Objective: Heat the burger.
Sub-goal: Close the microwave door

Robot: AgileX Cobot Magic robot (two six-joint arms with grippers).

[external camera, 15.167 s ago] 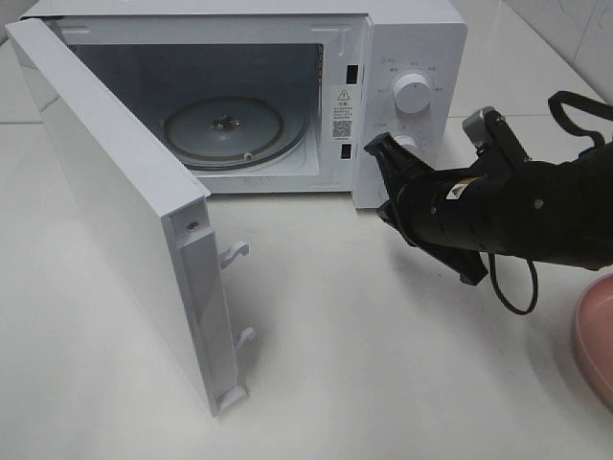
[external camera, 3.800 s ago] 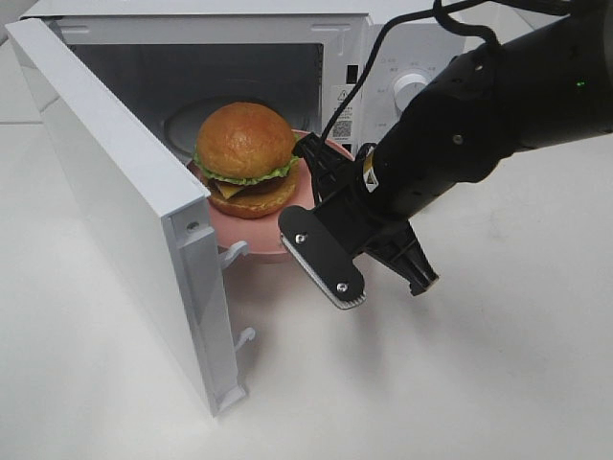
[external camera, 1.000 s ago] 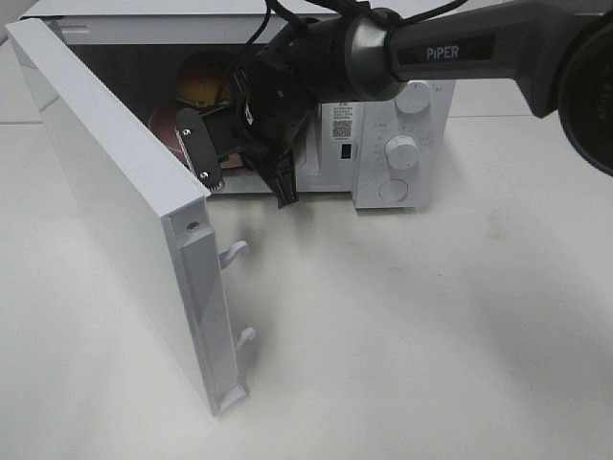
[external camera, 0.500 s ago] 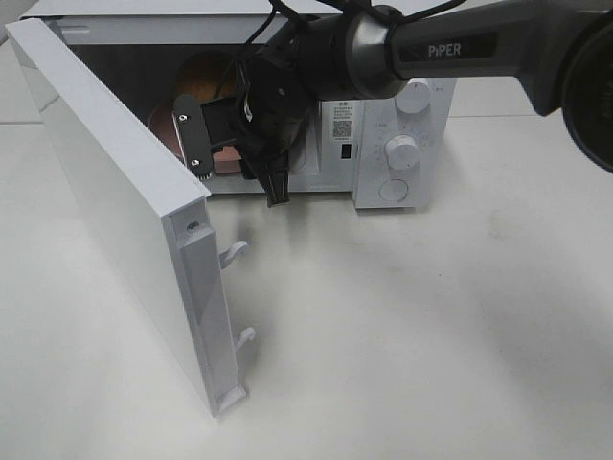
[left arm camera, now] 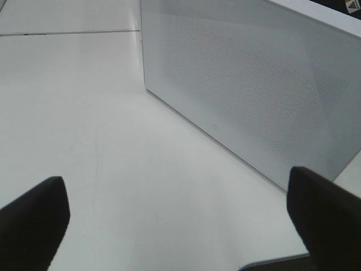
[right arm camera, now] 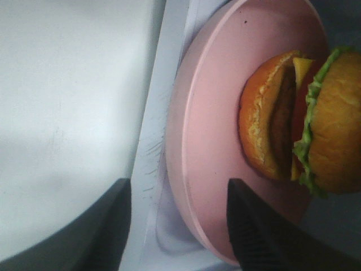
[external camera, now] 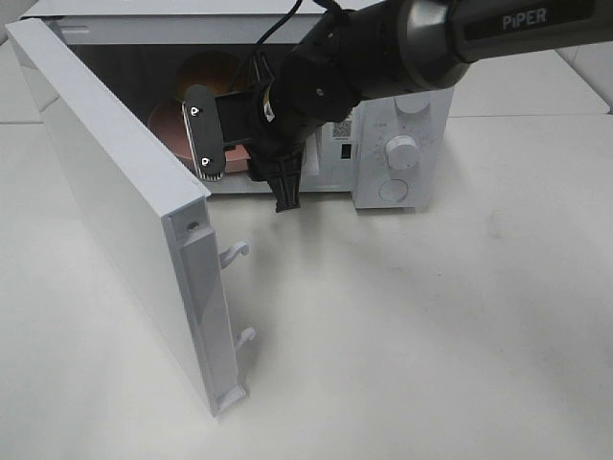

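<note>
- The white box-shaped microwave oven (external camera: 431,177) is standing on the white table (external camera: 431,335), with its white hinged door (external camera: 115,211) swinging fully open.
- The small round burger (external camera: 213,69) with its golden-brown bun is sitting on the round pink plate (external camera: 165,129) inside the microwave cavity. In the exterior high view only the bun top and a slice of plate are showing past the arm.
- The right gripper (external camera: 247,187) is reaching into the microwave's front opening. Its two black fingers are standing well apart.
- The right wrist view is supplying what the high view is hiding. The burger (right arm camera: 299,124) is showing a lower bun, dark patty, yellow cheese, green lettuce and top bun, and it is sitting away from the plate (right arm camera: 220,84) edge nearest the opening.
- In that view the right gripper (right arm camera: 183,228) is holding its jaws open. The plate rim nearest the microwave's front sill is lying between the fingers, and no clamping is visible. Whether either finger is touching the rim cannot be told.
- The left gripper (left arm camera: 177,223) is appearing only in the left wrist view. Its jaws are spread wide, gripping nothing.
- That view is showing the outer face of the microwave door (left arm camera: 248,84), a white panel with a fine dotted mesh, and the table (left arm camera: 84,113) beside it.
</note>
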